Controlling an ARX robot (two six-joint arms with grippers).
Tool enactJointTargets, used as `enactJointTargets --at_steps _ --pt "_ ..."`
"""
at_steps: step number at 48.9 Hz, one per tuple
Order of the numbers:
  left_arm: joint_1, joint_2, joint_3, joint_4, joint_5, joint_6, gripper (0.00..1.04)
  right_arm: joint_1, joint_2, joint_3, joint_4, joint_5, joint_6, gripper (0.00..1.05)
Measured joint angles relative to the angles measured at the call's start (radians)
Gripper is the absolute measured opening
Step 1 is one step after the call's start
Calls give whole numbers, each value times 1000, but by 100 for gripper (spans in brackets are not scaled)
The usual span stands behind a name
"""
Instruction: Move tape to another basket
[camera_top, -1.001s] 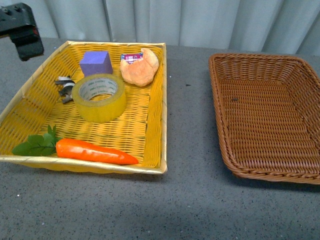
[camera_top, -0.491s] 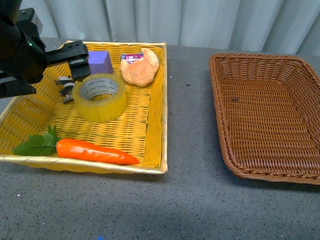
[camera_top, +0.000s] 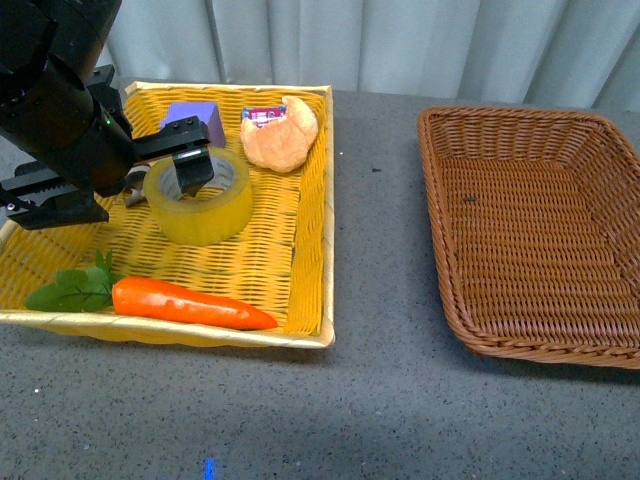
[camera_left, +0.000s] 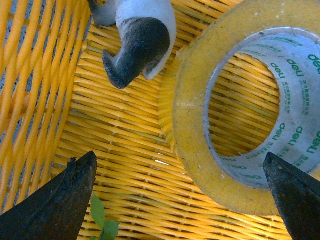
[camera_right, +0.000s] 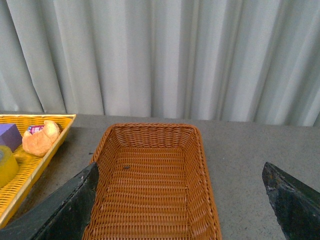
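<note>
progress: early, nothing moved yet | tape (camera_top: 198, 195): flat in yellow basket (camera_top: 312, 220), left-centre of front frame | my left jaws: apart, astride its wall (no squeeze yet) | my right jaws: apart, holding nothing | basket (camera_top: 530, 220), right side: bare | left to do: grip, lift, carry, release

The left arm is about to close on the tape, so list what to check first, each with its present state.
1. Left gripper open: ok, jaws wide apart.
2. Jaws straddling the tape roll wall: ok, one side outside, the other over the core.
3. Black-and-white toy animal outside the jaws: ok, it lies beside the roll.
4. Gripper low enough to grip: cannot tell.
5. Brown wicker basket free to receive: ok, only a small dark speck inside.
6. Right gripper clear of the carry path: cannot tell; it is open but absent from the front view.
</note>
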Motion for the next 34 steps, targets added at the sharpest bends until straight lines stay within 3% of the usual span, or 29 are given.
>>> enactJointTargets --at_steps 8,22,29,34 --pt "2 26 34 -13 -4 -31 98 0 0 0 0 0 0 96" --pt "0 45 75 -50 24 -97 38 0 0 0 0 0 0 96" --pt "-5 47 85 -50 10 -109 20 0 0 0 0 0 0 96" --pt "-6 47 87 -49 21 -109 14 0 0 0 0 0 0 96"
